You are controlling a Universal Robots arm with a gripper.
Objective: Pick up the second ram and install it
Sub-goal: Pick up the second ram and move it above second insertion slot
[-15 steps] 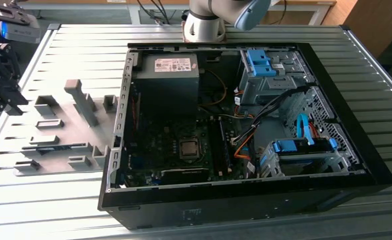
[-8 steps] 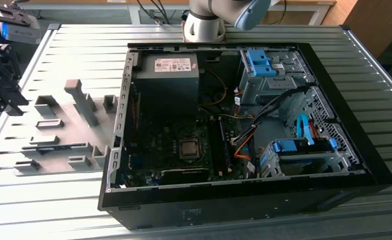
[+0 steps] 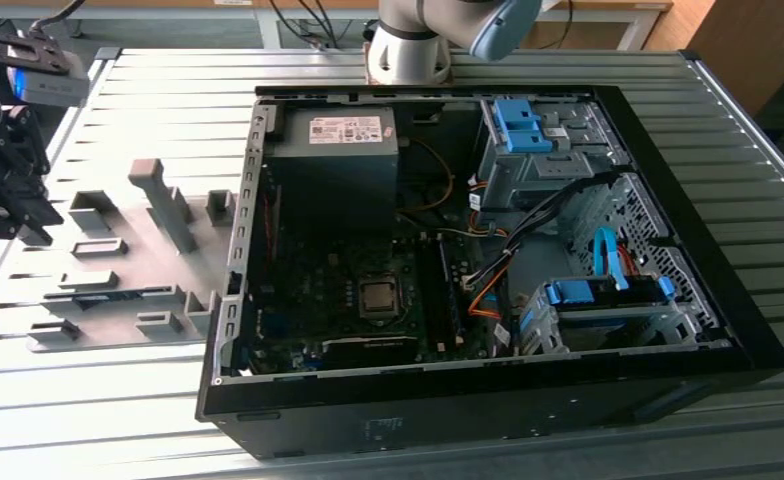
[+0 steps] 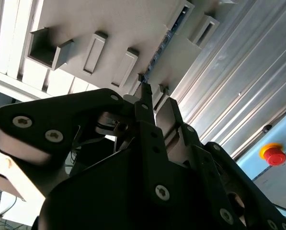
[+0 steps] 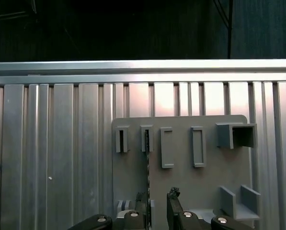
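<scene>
One second ram (image 5: pixel 147 167) (image 4: pixel 162 45), one grey holder plate (image 5: pixel 210 167) and one gripper (image 5: pixel 157 194) (image 4: pixel 155 98) in both wrist views; one open computer case (image 3: pixel 499 420) on the slatted table (image 3: pixel 139 110) in the exterior view. Second ram standing on edge in the plate's slots, one end lined up with the gap between the gripper's parted, empty fingers. Long, thin, bluish, seen edge-on.

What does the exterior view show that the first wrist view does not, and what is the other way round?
The exterior view gives the open computer case with its motherboard and blue drive brackets. The first wrist view gives the second ram edge-on in the grey holder plate, with the open gripper at one end of it. Both show that plate on the ribbed metal table.
</scene>
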